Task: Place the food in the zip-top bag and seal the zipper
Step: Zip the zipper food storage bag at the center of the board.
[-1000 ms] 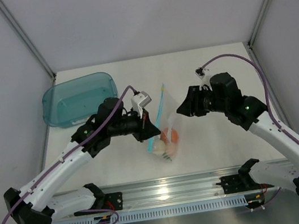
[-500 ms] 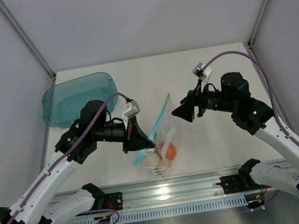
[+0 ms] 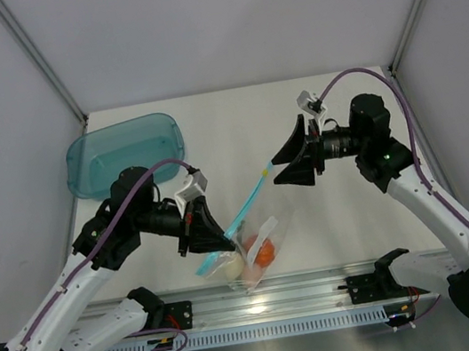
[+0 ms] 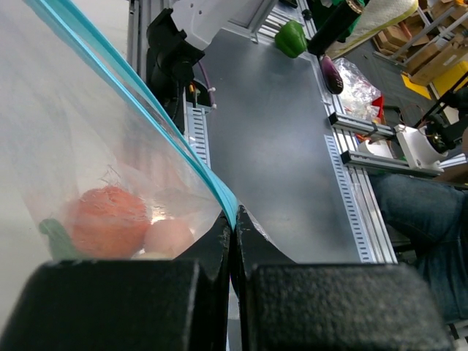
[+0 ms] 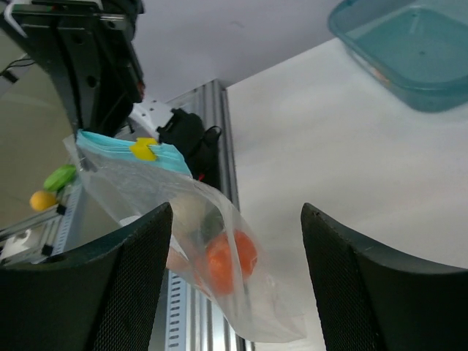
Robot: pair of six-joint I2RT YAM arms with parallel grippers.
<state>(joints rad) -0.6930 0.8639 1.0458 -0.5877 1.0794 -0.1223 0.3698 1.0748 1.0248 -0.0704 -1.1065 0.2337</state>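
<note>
Presently your left hand (image 4: 232, 219) is clamped tight on the zipper (image 3: 247, 198) partway along. The light-blue strip slants up and away from that pinch towards your right hand (image 3: 281, 170).

- Right hand: fingers spread wide, gripping nothing, just beside the strip's far end. Likely poised to take that end or run along it.
- Zip-top bag (image 3: 267, 233): hangs below the strip at the near edge of the worktop (image 3: 315, 117). Can't tell whether its bottom rests on anything.
- Food is all inside, slumped into the low corner: orange fruit (image 4: 106, 219), egg-like lump (image 4: 168, 238) and green vegetable (image 4: 55, 234) pressed together. Holding the zipper high looks meant to keep them clear of the mouth.
- Yellow tab (image 5: 145, 150) sits on the strip. Can't tell whether the mouth is pressed shut along its length. By my judgement loading is done and sealing remains.
- Risk: the film is floppy, so an unsupported strip may twist under a pinch.

Surface: matt white worktop, with a teal tub (image 3: 123, 154) at the far left, well apart from the bag. An aluminium rail (image 3: 265, 301) runs along the near edge.

Room: plain pale panels on three sides. The left wrist view shows a grey floor, cardboard boxes and a denim-clad leg beyond the rig.
</note>
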